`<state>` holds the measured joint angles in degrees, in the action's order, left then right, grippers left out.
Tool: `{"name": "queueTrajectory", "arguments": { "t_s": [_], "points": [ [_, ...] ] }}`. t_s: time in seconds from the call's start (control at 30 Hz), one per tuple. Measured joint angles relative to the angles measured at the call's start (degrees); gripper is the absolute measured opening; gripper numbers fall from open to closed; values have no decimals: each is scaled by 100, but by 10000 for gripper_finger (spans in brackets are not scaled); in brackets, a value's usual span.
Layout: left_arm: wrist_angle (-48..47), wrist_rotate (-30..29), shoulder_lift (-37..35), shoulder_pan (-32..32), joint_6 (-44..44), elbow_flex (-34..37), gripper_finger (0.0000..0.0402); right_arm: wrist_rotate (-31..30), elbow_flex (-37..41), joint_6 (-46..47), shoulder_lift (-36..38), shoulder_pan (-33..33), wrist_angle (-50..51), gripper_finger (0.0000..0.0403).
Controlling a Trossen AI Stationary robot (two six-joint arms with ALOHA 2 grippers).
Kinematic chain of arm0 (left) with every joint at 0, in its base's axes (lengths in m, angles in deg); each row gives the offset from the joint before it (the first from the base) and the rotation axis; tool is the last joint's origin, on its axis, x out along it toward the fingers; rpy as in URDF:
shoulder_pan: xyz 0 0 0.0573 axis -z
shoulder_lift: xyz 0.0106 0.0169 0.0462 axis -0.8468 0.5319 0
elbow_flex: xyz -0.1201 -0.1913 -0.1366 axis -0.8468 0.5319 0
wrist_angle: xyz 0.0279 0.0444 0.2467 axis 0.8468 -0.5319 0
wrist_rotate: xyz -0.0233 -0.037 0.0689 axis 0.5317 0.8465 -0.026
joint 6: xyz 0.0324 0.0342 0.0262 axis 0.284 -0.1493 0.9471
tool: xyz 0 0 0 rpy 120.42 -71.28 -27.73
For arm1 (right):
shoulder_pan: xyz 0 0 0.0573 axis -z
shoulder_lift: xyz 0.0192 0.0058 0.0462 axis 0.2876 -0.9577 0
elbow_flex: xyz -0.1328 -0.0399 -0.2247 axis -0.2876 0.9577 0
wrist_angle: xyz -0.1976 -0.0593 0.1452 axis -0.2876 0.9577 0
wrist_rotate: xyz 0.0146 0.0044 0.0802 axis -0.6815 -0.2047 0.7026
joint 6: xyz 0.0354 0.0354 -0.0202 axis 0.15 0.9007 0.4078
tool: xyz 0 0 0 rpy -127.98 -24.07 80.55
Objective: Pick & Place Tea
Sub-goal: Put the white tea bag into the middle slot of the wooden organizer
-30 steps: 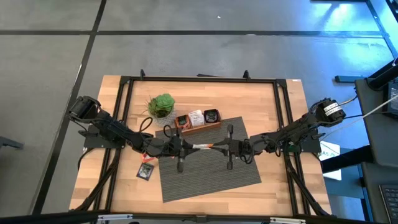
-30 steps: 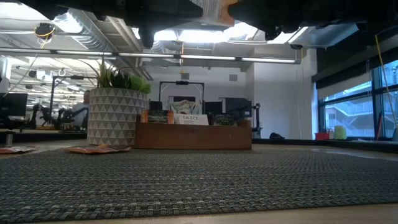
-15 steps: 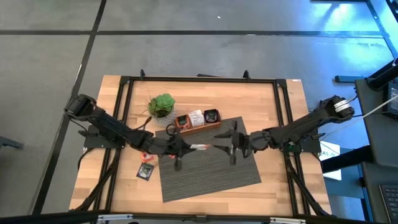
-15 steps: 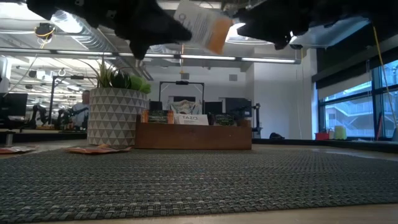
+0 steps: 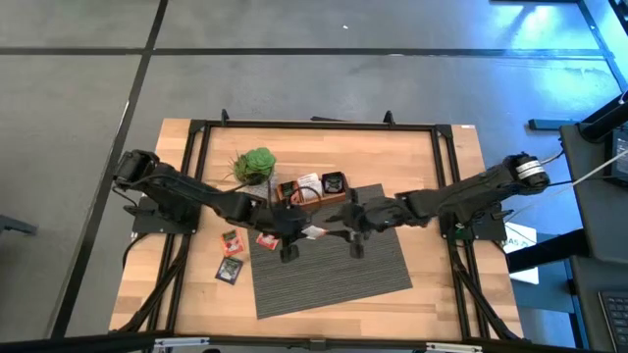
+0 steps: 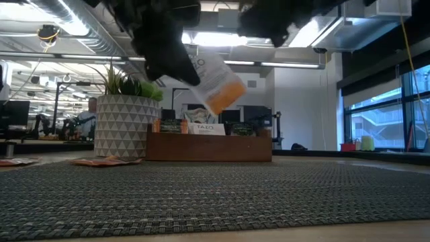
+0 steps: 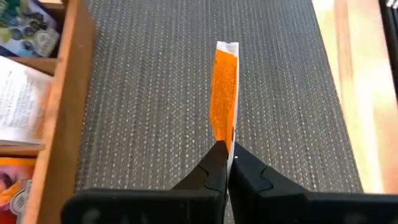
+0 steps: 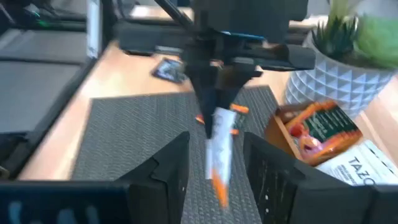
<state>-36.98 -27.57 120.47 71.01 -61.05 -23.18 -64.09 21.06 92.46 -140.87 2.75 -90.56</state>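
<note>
High view: both arms meet over the grey mat (image 5: 334, 265), just near of the tray (image 5: 312, 192).
Left gripper (image 7: 225, 163): clamped on the near edge of a white-and-orange sachet (image 7: 226, 93), which hangs above the mat.
Right gripper (image 8: 214, 163): fingers apart, one on each side of the sachet, not touching it as far as the right wrist view shows.
Tea: one sachet in the air; others stand in the tray's compartments; a few lie on the table left of the mat (image 5: 232, 257).
Plant (image 5: 254, 166): far left of the tray, clear of the arms.
Step in hand: likely passing this sachet to the right gripper.
How to do it well: keep the left pinch firm; hold the sachet still until the right fingers close on it, then let go. The right arm should move in and grip the sachet.
</note>
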Motion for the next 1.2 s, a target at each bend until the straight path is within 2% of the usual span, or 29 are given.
{"name": "queueTrajectory", "arguments": {
  "t_s": [0.17, 0.37, 0.57, 0.97, 1.07, 1.2],
  "points": [
    [-46, 221, 4, -15, 10, -108, 3, 11, -425, -237, -527, 158, 138, 143],
    [-100, 398, -23, -17, -28, -101, 3, 62, -667, -319, -794, 229, 115, 142],
    [-77, 396, -23, -15, -27, -101, 3, 920, -798, -289, -1064, 305, -47, 142],
    [-54, 409, -27, -2, 73, -101, 3, 922, -795, -114, -1259, 331, -221, 140],
    [-52, 409, -27, -2, 75, -101, 3, 924, -795, 38, -1259, 331, -181, 122],
    [-54, 409, -27, -2, 75, -101, 3, 926, -791, 142, -1259, 331, -99, 72]
  ]
}}
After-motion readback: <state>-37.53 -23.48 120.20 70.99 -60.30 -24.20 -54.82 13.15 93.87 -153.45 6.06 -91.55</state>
